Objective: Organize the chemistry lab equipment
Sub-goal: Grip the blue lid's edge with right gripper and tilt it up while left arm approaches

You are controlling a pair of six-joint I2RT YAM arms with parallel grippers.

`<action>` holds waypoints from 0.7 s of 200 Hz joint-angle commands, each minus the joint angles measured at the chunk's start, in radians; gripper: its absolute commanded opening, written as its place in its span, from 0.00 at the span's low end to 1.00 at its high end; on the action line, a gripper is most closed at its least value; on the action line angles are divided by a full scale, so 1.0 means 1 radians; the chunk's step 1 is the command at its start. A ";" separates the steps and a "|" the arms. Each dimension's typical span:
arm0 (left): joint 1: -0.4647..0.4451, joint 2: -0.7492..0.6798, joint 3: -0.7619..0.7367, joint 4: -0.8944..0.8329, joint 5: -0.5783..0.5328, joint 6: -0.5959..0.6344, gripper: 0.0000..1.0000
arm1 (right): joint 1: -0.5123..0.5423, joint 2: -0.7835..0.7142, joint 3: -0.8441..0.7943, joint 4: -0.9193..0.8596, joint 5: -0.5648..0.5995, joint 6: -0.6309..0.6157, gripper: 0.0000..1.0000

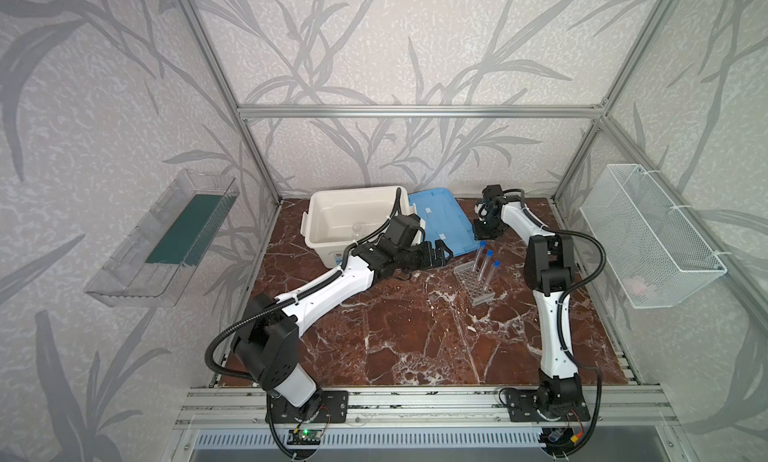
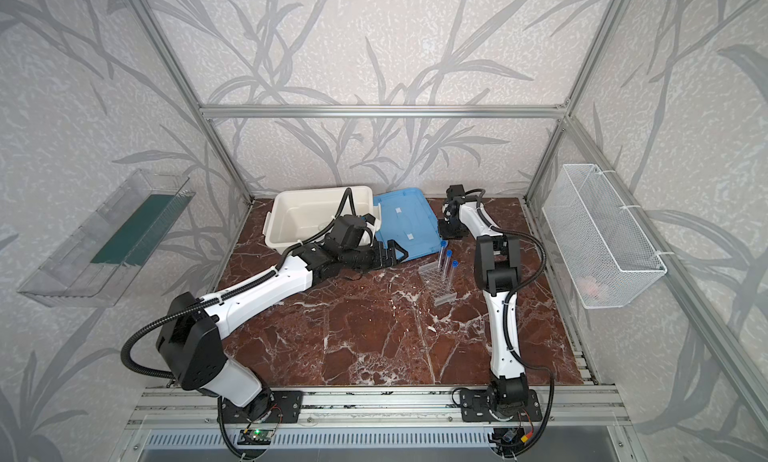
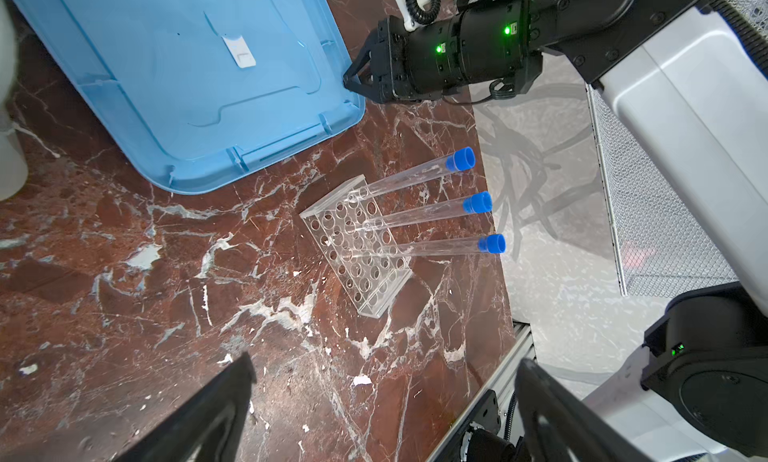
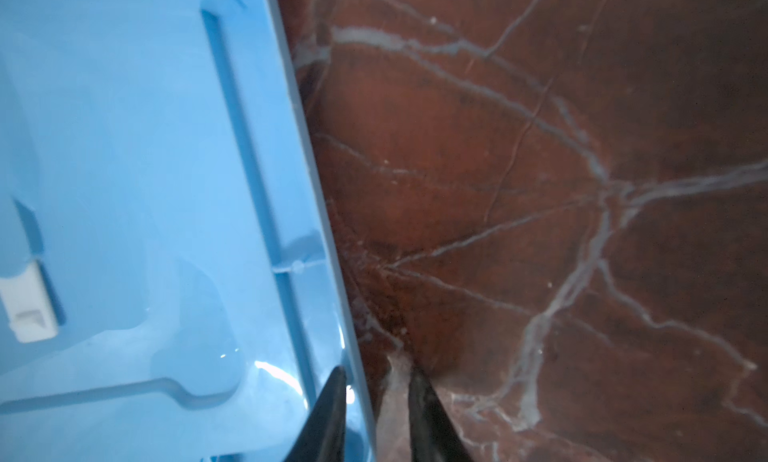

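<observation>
— Left gripper point(image 3: 384, 360)?
— Gapes wide, holds nothing. Hangs above the marble tabletop point(image 1: 395, 335), just in front of the white tub point(image 1: 353, 192).
— And the right gripper point(image 4: 377, 374)?
— Sits low at the right-hand edge of the blue lid point(image 1: 440, 219), close to its near corner. Straddles the rim in the right wrist view: one finger over blue plastic, its partner over marble, only a narrow gap between. Cannot tell whether clamped on that rim or merely astride it.
— Test tubes point(image 3: 424, 214)?
— Three, clear, blue caps up. Stand in the clear grid-holed rack point(image 3: 365, 289), in a line along its length.
— And the rack?
— Rests on the marble between the two arms, near the lid's front edge, apart from both grippers.
</observation>
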 commanded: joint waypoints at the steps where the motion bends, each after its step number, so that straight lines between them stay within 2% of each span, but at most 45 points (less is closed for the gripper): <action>1: -0.005 0.013 -0.015 0.020 -0.015 -0.012 0.99 | -0.005 0.040 0.023 -0.064 0.017 -0.014 0.26; 12: -0.005 0.013 -0.015 0.018 -0.018 -0.009 0.99 | -0.004 0.044 0.022 -0.067 0.020 -0.021 0.25; 19: -0.005 0.014 -0.014 0.014 -0.021 -0.007 0.99 | -0.005 0.043 0.018 -0.065 0.017 -0.027 0.19; 33: -0.005 0.013 -0.012 0.012 -0.023 -0.004 0.99 | -0.004 0.043 0.016 -0.072 0.021 -0.041 0.17; 42: -0.005 0.011 -0.012 0.008 -0.028 -0.001 0.99 | -0.005 0.040 0.014 -0.075 0.020 -0.050 0.08; 55: -0.010 0.007 0.004 -0.044 -0.078 0.020 0.99 | -0.005 0.028 0.014 -0.086 0.007 -0.054 0.00; 89: -0.014 -0.007 0.022 -0.116 -0.131 0.068 0.99 | -0.006 -0.061 -0.026 -0.066 -0.027 -0.045 0.00; 140: -0.015 -0.022 -0.001 -0.094 -0.113 0.053 0.99 | -0.006 -0.217 -0.083 -0.044 0.034 -0.044 0.00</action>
